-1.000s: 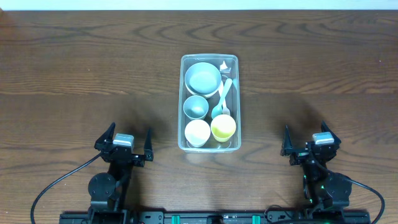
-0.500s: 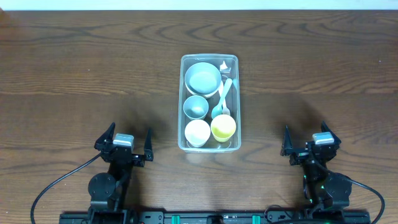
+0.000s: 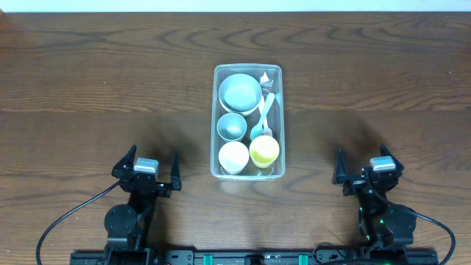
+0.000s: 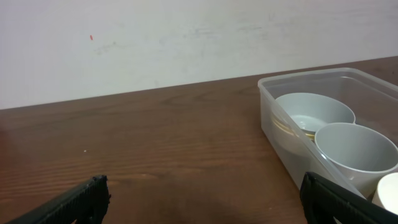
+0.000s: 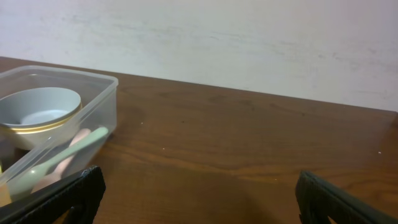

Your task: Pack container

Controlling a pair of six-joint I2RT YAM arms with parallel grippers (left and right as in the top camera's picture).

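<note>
The clear plastic container [image 3: 278, 121] stands in the middle of the table. It holds a large pale blue bowl [image 3: 240, 92], a smaller blue bowl [image 3: 232, 126], a white cup [image 3: 234, 157], a yellow-green cup [image 3: 264, 151], a light green spoon and a pale pink utensil. It also shows in the left wrist view [image 4: 273, 118] and the right wrist view [image 5: 99, 102]. My left gripper [image 3: 147, 174] is open and empty near the front edge, left of the container. My right gripper [image 3: 366, 171] is open and empty near the front edge, right of it.
The dark wooden table [image 3: 88, 88] stretches on both sides of the container. A white wall [image 4: 155, 37] rises behind the table's far edge.
</note>
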